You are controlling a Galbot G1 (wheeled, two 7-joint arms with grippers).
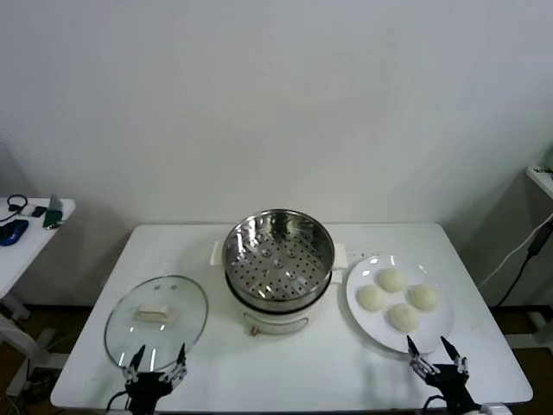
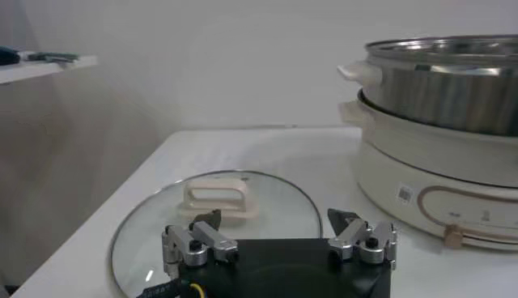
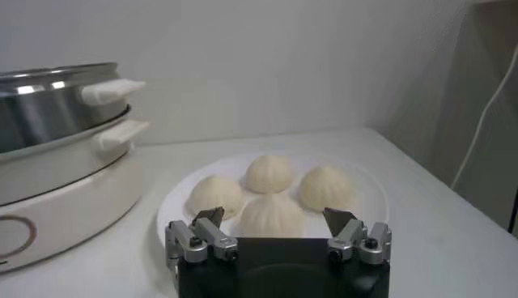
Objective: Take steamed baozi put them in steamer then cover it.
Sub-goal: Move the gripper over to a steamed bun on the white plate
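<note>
White wall stands behind a white tabletop (image 1: 285, 372) that carries all the things. At the middle of it sits the steamer (image 1: 278, 252), a shiny steel basket with a holed bottom, on top of a white cooker base (image 1: 276, 322); nothing lies inside the basket. On the robot's left side of the steamer the cover (image 1: 156, 316) lies flat on the tabletop, its cream bar handle (image 1: 154, 315) pointing up. On the right side a white plate (image 1: 399, 303) holds the four steamed baozi (image 1: 397, 299), close together and touching or nearly touching each other. The left pincer (image 1: 156, 357) hovers at the near edge of the tabletop, just before the rim of the cover, its fingers spread wide and holding nothing. The right pincer (image 1: 437, 351) is at the near edge too, just before the plate, also released and empty. A small side table (image 1: 30, 226) with some dark things stands far to the left.
</note>
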